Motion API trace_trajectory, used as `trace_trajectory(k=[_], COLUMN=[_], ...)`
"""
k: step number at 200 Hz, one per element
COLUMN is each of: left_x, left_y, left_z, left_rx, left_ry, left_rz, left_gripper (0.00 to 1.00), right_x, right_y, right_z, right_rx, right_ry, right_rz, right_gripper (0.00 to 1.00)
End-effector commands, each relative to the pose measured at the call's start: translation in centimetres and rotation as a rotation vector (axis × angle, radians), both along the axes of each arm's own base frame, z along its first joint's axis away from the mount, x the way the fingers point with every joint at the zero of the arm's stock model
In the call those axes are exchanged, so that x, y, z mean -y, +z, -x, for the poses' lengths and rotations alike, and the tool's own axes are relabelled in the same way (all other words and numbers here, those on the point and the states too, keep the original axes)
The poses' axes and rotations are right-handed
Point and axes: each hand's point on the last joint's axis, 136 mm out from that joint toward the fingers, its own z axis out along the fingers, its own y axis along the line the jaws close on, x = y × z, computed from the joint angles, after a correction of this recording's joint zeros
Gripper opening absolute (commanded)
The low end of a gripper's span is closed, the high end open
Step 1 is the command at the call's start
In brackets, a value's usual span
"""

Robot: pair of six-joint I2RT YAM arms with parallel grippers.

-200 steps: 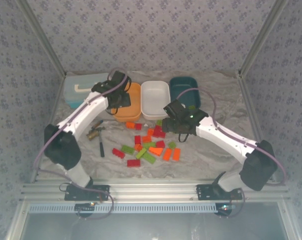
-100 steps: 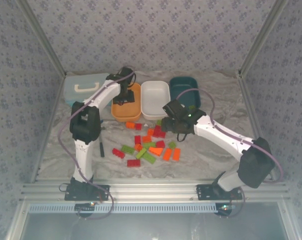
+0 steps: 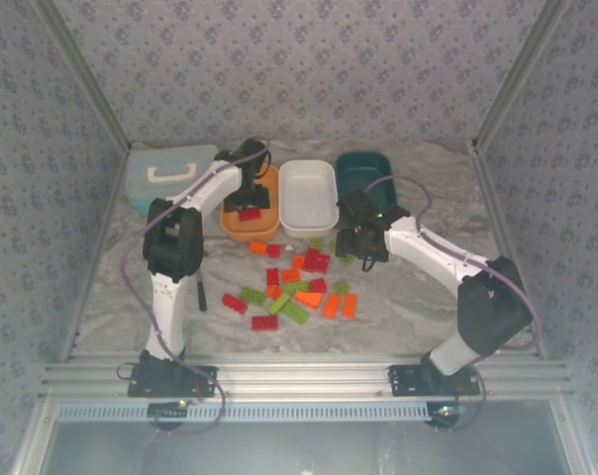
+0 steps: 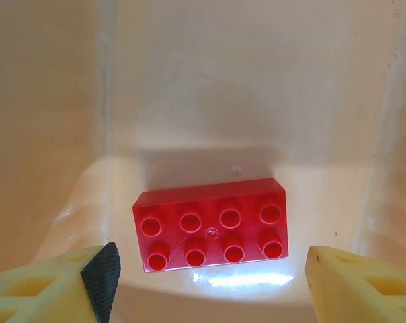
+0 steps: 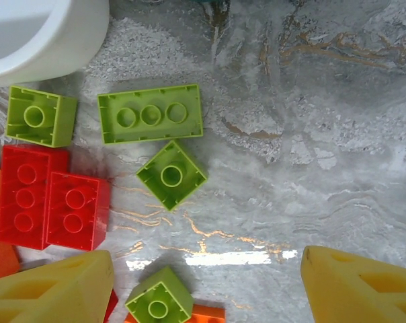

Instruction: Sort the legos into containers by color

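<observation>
No legible text, label, brand mark or number anywhere, studs of the red lego [image 4: 210, 232] plain, lime legos [image 5: 150, 113] unmarked, wallpaper [image 3: 299, 69] bearing a small repeated motif, no lettering

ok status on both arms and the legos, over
Left gripper open over orange tray, red lego loose inside. Right gripper open above green legos on table, none held. White tray corner nearby, not blocking.
</observation>
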Motion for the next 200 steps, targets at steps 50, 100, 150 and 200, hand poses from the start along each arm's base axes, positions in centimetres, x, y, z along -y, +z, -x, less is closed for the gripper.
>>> trace_trajectory(k=[50,100,150,200], left_x=[-0.1,0.0,1.9,0.4], left_y=[3.0,9.2,13.5,14.3], left_z=[0.1,1.9,8.8,15.1], left_rx=[0.049,0.169,0.27,0.32], left_ry=[-0.005,0.01,-0.057,-0.022], left_rz=[0.019,0.101,0.199,0.298], left_gripper=[0.78,0.8,0.81,0.84], right_x=[0.3,0.1,-0.6,-0.7], right_y=[1.1,1.0,0.9,-0.5], right_z=[0.5,-0.2,-0.8,0.1], right_rx=[0.011,0.006,0.003,-0.027], right_ry=[0.053,0.066,0.085,0.119], right_rz=[0.018,0.023,0.011,-0.011], right_gripper=[0.76,0.76,0.74,0.71])
